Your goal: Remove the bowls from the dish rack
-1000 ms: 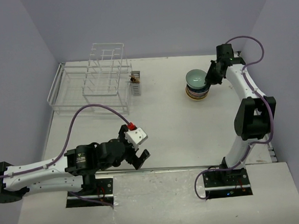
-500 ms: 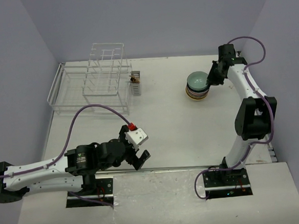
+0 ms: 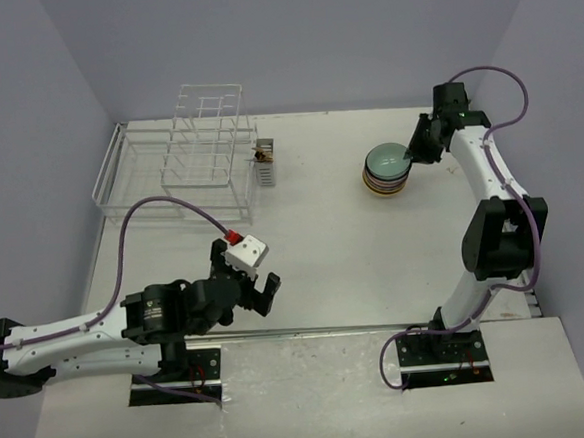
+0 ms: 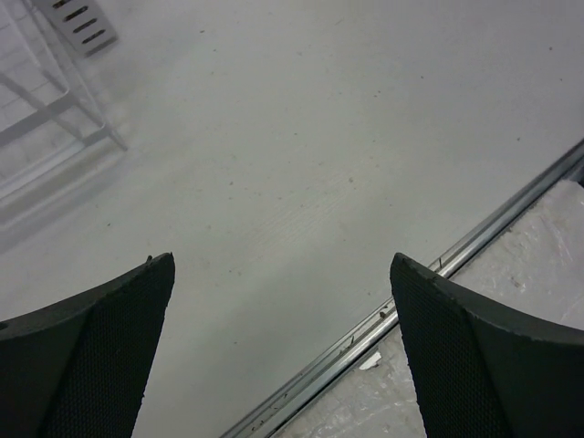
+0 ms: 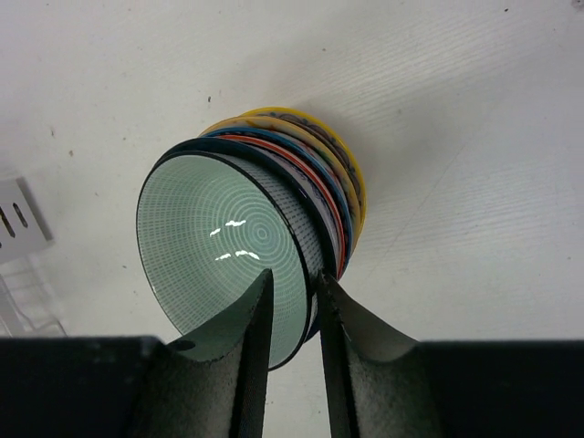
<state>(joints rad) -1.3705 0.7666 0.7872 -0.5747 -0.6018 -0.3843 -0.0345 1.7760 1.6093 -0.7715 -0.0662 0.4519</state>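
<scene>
Stack of bowls [image 3: 387, 175] on the table [image 3: 324, 247] well right of the dish rack [image 3: 172, 157], open table between, top bowl [image 5: 224, 246] pale green, ribbed, dark-rimmed, rim loose in right gripper [image 5: 292, 276], left gripper [image 4: 281, 262] spread wide, nearer than the rack.

A stack of small round bowls [image 3: 386, 175] stands nested on the worktop at two o'clock. On top sits a pale green bowl with a dark rim [image 5: 224, 242], its edge loose between the right gripper's [image 5: 294, 279] jaws. Orange-red, blue and yellow rims show beneath. The white wire dish rack [image 3: 183, 161] stands at ten o'clock, its grey cutlery cup [image 3: 264, 167] on the three o'clock side.
</scene>
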